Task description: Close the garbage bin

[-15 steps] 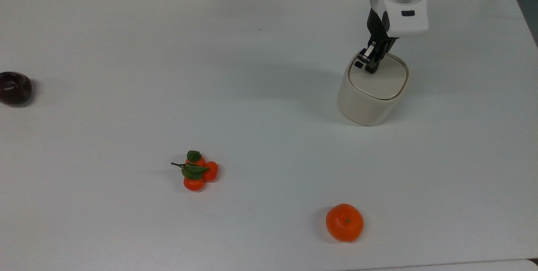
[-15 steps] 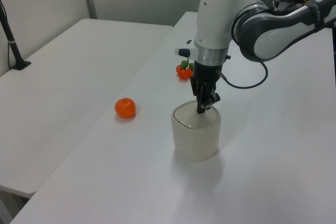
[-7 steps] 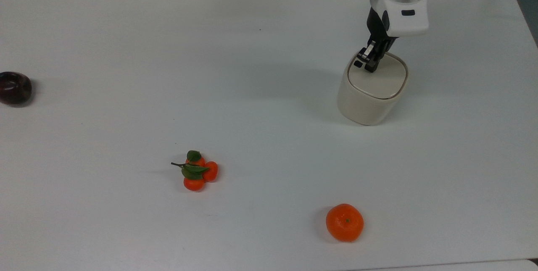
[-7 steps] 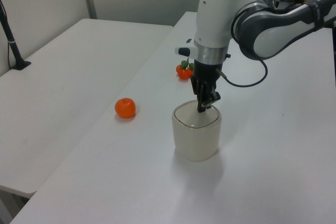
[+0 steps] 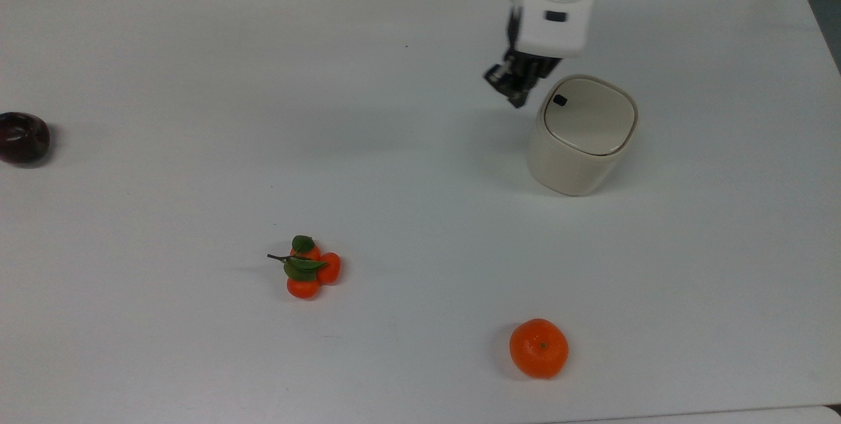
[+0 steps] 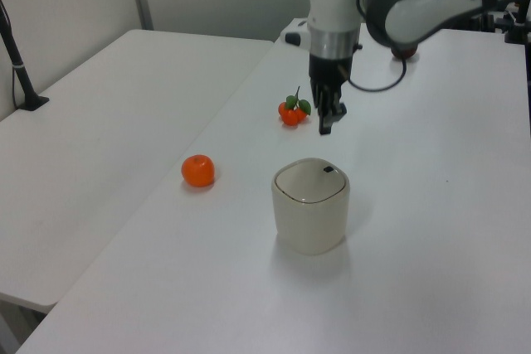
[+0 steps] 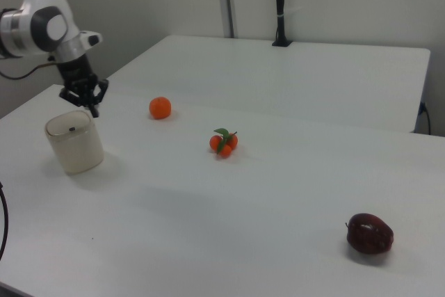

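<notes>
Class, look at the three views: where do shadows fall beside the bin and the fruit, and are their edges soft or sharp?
Top view: the cream-white plastic garbage bin casts a soft-edged shadow toward the top view's left on the white table; the single round orange has a faint one too. Left view: a pale blur in front of the bin. Right view: a diffuse dark patch beneath the dark red apple.

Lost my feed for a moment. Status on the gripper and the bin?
Gripper off the bin, holding nothing. Garbage bin upright, lid flat and shut. Nothing in the way.
</notes>
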